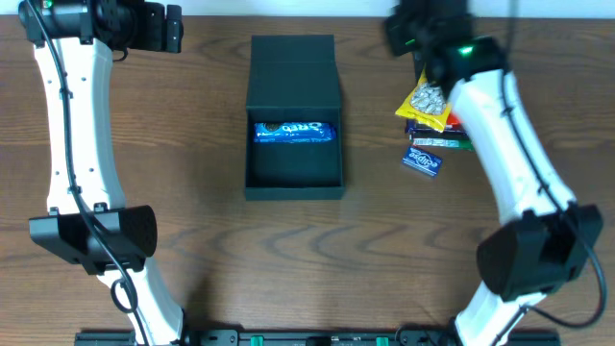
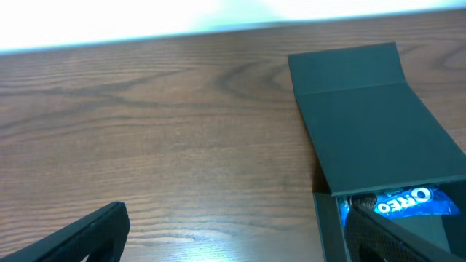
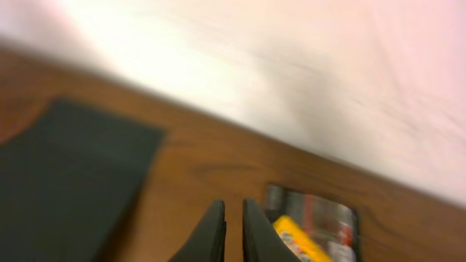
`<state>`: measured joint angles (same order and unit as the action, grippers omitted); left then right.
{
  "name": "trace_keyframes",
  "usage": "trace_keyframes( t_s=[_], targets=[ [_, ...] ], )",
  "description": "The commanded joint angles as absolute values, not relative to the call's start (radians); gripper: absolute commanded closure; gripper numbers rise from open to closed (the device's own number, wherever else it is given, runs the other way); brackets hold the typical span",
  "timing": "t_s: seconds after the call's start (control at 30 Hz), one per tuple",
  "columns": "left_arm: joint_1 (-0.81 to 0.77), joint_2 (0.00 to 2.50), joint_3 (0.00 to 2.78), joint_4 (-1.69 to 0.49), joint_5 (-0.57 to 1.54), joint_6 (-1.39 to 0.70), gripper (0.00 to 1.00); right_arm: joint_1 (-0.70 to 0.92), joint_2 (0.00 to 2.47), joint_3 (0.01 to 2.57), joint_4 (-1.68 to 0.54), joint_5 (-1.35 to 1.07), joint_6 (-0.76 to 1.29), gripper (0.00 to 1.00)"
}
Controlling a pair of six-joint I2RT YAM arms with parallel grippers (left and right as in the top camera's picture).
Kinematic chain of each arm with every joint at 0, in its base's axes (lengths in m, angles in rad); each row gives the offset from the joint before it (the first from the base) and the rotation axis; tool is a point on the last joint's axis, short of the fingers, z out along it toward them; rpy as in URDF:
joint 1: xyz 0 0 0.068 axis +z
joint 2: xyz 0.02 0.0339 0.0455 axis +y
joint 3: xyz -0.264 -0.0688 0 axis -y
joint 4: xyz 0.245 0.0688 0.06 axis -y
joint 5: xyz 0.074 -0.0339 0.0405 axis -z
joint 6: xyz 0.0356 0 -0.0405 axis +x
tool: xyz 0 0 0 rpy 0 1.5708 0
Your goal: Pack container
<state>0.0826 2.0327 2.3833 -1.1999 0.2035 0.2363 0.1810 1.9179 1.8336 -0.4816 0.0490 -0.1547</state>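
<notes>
The black container [image 1: 293,189] sits open at the table's middle, its flap lid [image 1: 293,72] lying back toward the far edge. A blue Oreo packet [image 1: 295,132] lies inside against the far wall. My left gripper [image 1: 173,29] is open and empty at the far left; in the left wrist view its fingers [image 2: 233,244] are spread wide, with the container [image 2: 371,124] and Oreo packet [image 2: 408,201] to the right. My right gripper [image 1: 413,29] hovers at the far edge beside the snack pile. Its fingers [image 3: 233,233] are closed together on nothing, between the container [image 3: 65,175] and a yellow packet [image 3: 302,244].
A pile of snack packets lies right of the container: a yellow packet [image 1: 426,104] on top of darker ones, and a small blue packet [image 1: 421,160] in front. The right arm [image 1: 500,135] reaches over that side. Bare wooden table [image 1: 192,192] lies to the left.
</notes>
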Motion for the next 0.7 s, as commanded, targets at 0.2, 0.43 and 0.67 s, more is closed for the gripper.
trace_keyframes(
  t_s=[0.2,0.43,0.67],
  targets=[
    [0.085,2.007,2.376,-1.220,0.218,0.239,0.05,0.062,2.115,1.821,-0.227,0.031,0.007,0.91],
    [0.085,2.007,2.376,-1.223,0.230,0.239,0.05,0.028,2.282,1.821,-0.028,0.154,0.070,0.41],
    [0.085,2.007,2.376,-1.239,0.230,0.239,0.04,-0.057,2.380,1.824,-0.018,0.153,0.109,0.01]
  ],
)
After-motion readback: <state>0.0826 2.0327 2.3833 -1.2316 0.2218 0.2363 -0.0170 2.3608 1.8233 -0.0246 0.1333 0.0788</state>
